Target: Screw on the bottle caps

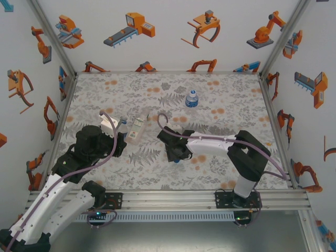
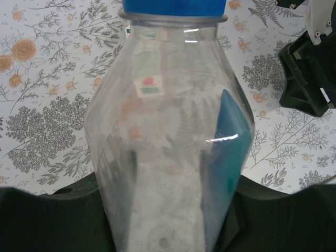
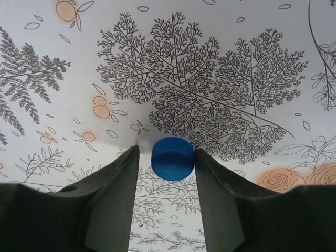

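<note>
No word or number can be read. The clear bottle [image 2: 168,157] has a blue label [image 2: 228,152] at 3 o'clock in the left wrist view, which is blurred. The slim bottle [image 1: 136,129], at 9 o'clock from the table's middle, has a white-and-green label [image 1: 137,127] too small to read.

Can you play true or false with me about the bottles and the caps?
1. The left gripper holds a clear bottle. True.
2. The cap between the right gripper's jaws is white. False: it is blue.
3. A capped bottle stands upright far back on the table. True.
4. The slim bottle stands upright too. False: it lies on its side.
</note>
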Action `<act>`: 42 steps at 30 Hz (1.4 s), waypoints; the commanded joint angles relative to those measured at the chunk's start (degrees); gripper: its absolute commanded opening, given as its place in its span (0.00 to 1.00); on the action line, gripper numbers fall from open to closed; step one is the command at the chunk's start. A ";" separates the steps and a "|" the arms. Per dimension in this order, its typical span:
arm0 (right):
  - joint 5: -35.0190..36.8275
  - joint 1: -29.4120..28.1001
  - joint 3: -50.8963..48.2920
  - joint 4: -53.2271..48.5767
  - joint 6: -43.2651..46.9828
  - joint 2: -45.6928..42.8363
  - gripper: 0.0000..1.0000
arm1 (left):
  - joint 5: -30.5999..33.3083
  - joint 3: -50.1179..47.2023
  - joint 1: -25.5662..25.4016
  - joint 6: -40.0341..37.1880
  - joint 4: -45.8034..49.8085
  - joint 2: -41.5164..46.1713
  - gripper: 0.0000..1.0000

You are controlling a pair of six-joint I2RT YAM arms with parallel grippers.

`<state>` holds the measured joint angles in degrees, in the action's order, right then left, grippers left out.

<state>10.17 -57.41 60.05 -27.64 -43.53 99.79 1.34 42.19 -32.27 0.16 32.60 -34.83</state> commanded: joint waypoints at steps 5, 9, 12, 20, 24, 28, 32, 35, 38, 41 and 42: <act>0.43 -0.33 1.46 0.04 -0.51 0.88 0.41 | 0.89 -0.29 -0.51 -1.12 -0.43 0.77 0.24; 0.01 -0.35 1.41 -0.35 -0.46 0.89 0.39 | 1.02 -0.21 -0.57 -1.12 -0.44 0.75 0.24; -0.51 -0.29 1.90 -1.13 -0.42 0.95 0.39 | 1.03 -0.22 -0.68 -1.12 -0.43 0.82 0.24; -1.03 -0.34 2.83 -2.59 -0.24 0.74 0.42 | 1.20 -0.23 -1.03 -1.09 -0.37 0.85 0.23; -1.30 -0.36 2.86 -2.64 -0.11 0.93 0.42 | 1.55 -0.27 -1.27 -1.14 -0.32 1.03 0.23; -1.47 -0.38 2.73 -2.60 -0.05 1.34 0.41 | 1.97 -0.25 -1.64 -1.18 -0.17 1.14 0.23; -1.68 -0.40 2.79 -2.42 0.09 1.75 0.41 | 2.26 -0.21 -1.76 -1.15 -0.13 1.15 0.23; -1.79 -0.32 2.88 -2.42 0.20 2.02 0.40 | 2.45 -0.24 -1.91 -1.18 -0.06 1.17 0.23; -1.77 -0.40 2.95 -2.42 0.46 2.08 0.39 | 2.59 -0.27 -1.93 -1.17 -0.05 1.17 0.23; -1.69 -0.35 3.13 -2.68 0.90 2.11 0.38 | 2.70 -0.23 -2.05 -1.16 0.05 1.17 0.23; -1.64 -0.38 3.28 -2.81 1.07 2.06 0.37 | 2.78 -0.20 -2.09 -1.15 0.09 1.19 0.23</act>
<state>8.40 -57.43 61.69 -28.36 -43.42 100.99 3.51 42.19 -34.11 -0.21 32.62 -34.24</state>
